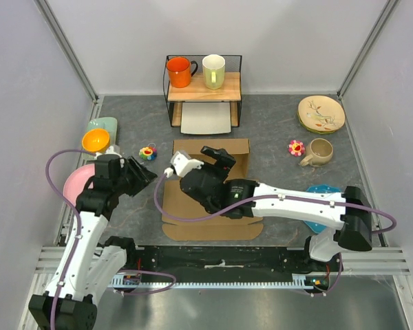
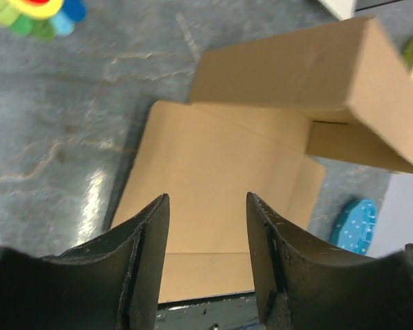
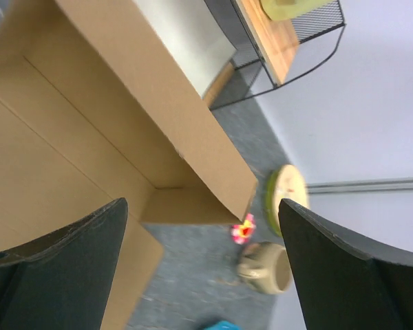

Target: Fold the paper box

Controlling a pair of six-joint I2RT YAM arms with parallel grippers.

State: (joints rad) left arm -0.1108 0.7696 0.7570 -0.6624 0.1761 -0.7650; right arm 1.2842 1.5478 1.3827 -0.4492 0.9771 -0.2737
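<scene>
Hovering above the paper box [image 1: 238, 148] — right gripper [image 3: 201, 206] (jaws spread wide).

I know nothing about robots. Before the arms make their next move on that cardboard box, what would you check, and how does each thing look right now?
1. Right gripper open and empty: ok.
2. Left gripper open and empty: ok.
3. Cardboard box far side raised: ok.
4. Near flap folded up: not ok, it lies flat.
5. Flower toy apart from the box: ok.
6. Creases firm enough to hold: cannot tell.
</scene>
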